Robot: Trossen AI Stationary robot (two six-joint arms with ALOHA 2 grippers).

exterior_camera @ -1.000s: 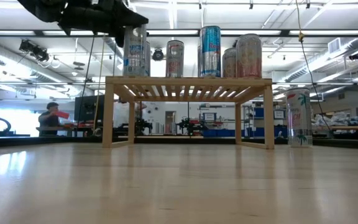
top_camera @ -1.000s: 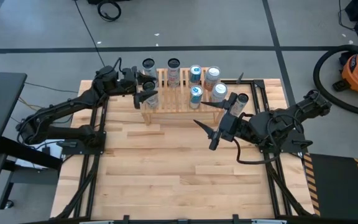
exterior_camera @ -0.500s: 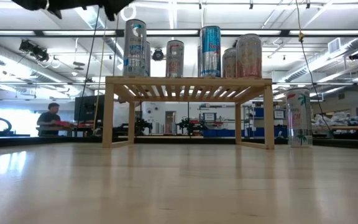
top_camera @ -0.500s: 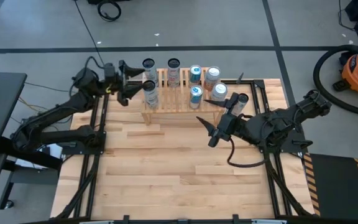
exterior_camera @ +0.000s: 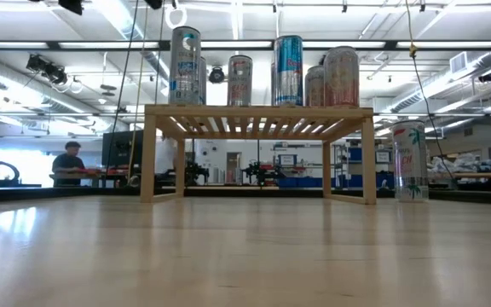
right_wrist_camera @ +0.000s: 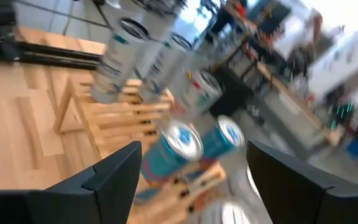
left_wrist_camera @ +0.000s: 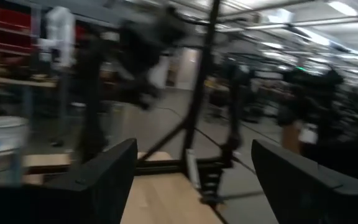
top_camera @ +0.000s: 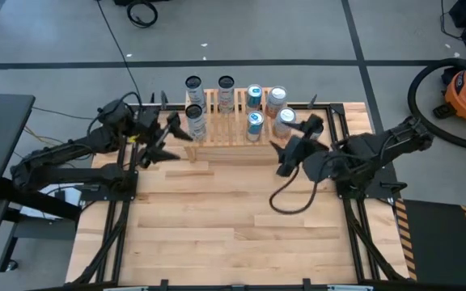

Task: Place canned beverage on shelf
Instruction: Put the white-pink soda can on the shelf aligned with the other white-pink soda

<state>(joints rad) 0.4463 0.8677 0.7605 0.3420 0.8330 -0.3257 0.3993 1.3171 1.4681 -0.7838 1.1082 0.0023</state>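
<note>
Overhead view of a wooden table (top_camera: 217,234) with two dark robot arms and a low slatted shelf (top_camera: 221,131) near its far edge.

A second ago the left gripper (top_camera: 166,139) was open beside a silver can (top_camera: 194,121) at the shelf's left end. It has since pulled back toward the table's left edge. Its fingers still stand apart, holding nothing. The can stands upright on the slats on its own, so this placement looks done.

Meanwhile the right gripper (top_camera: 281,158) has swung round off the shelf's right end, above the table. Its fingers are also spread, with nothing between them.

The overhead view shows how the cans are arranged on the shelf: a row along its far edge and several nearer the front. It also shows that both grippers are clear of them.

The table-level view cannot see either gripper. It does show the placed can (exterior_camera: 185,66) standing straight at the left of the shelf top (exterior_camera: 258,111). It also shows one more can (exterior_camera: 409,160) on the table just outside the shelf's right side panel, not yet on the shelf. This is probably the next one to move.

The left wrist camera confirms an empty gap between that arm's fingers (left_wrist_camera: 104,177). The right wrist camera looks past its own parted fingers (right_wrist_camera: 114,174) at the cans on the shelf.
</note>
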